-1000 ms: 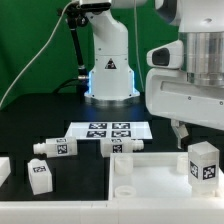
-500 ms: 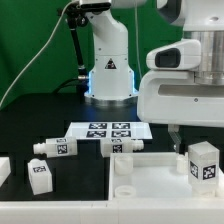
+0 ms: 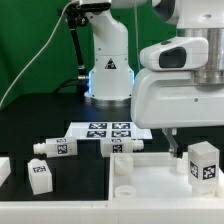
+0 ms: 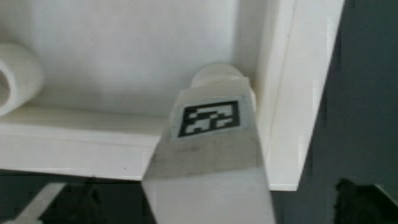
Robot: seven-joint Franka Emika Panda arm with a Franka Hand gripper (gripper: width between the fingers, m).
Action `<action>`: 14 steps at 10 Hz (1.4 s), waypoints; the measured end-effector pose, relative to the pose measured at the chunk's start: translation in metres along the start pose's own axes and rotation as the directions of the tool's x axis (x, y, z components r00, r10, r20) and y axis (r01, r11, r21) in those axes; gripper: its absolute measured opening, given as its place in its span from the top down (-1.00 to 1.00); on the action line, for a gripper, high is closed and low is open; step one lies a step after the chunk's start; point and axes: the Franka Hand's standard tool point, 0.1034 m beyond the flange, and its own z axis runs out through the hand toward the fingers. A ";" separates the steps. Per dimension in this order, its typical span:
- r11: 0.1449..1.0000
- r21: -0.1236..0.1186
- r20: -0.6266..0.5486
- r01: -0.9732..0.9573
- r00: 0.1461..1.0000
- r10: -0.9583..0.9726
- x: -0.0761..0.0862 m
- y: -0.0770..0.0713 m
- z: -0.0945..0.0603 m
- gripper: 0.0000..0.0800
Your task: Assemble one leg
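Observation:
One leg, a white peg with a marker tag, stands upright in the white tray-like top at the exterior view's right. My gripper hangs just above and beside it; one finger shows left of it. In the wrist view the leg fills the middle, and dark fingers stand apart on either side, so the jaws look open. Three more legs lie on the black table.
The marker board lies behind the loose legs, with the arm's base behind it. Another white piece sits at the far left edge. The top's raised rim and wall run beside the upright leg.
The gripper's body has turned and looms larger in the exterior view. The upright leg and the loose legs have stayed in place.

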 end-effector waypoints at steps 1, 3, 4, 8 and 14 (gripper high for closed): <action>1.000 0.000 0.000 -0.001 1.000 0.001 0.000 0.001 0.000 -0.41; 1.000 0.000 0.000 -0.002 1.000 0.002 0.000 0.001 0.001 -0.07; 1.000 0.000 0.000 -0.002 1.000 0.002 0.000 0.001 0.001 0.29; 0.999 0.001 -0.001 -0.048 0.999 0.048 0.000 0.000 0.000 0.29; 0.648 0.047 -0.021 -0.760 0.648 0.762 -0.006 -0.003 0.002 0.29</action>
